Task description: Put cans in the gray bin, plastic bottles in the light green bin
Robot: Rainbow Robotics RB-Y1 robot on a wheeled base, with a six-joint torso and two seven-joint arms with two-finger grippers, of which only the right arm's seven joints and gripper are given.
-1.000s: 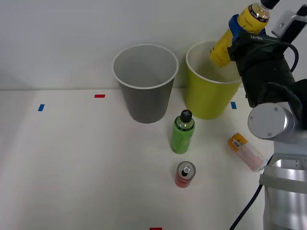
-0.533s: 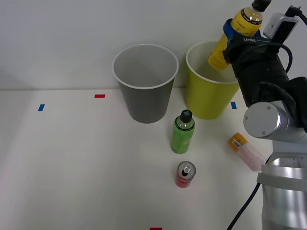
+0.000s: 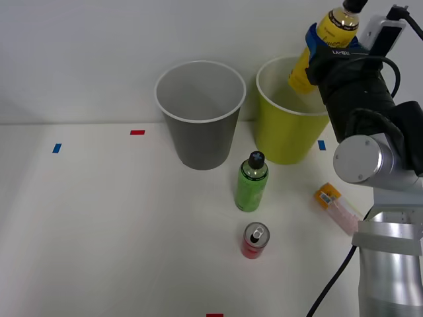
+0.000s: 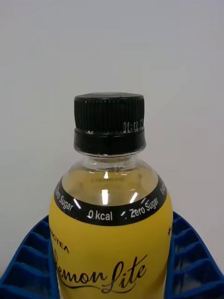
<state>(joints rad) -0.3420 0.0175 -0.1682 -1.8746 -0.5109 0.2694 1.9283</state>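
My right gripper (image 3: 324,41) is opening around a yellow plastic bottle (image 3: 325,43) with a black cap, held tilted over the right rim of the light green bin (image 3: 284,129). The wrist view has the same yellow bottle (image 4: 110,233) between blue ribbed fingers (image 4: 28,266). The gray bin (image 3: 200,112) stands left of the green one. A green plastic bottle (image 3: 252,183) with a black cap stands upright in front of the two bins. A short red can (image 3: 254,240) stands nearer the front. A pale pink bottle with an orange label (image 3: 338,208) lies on its side at the right, beside my arm.
Small blue (image 3: 57,148) and red (image 3: 137,132) tape marks sit on the white table. The wall rises just behind the bins. Wide bare tabletop lies to the left.
The yellow bottle and gripper have shifted a little over the green bin's right rim. Everything on the table stays put.
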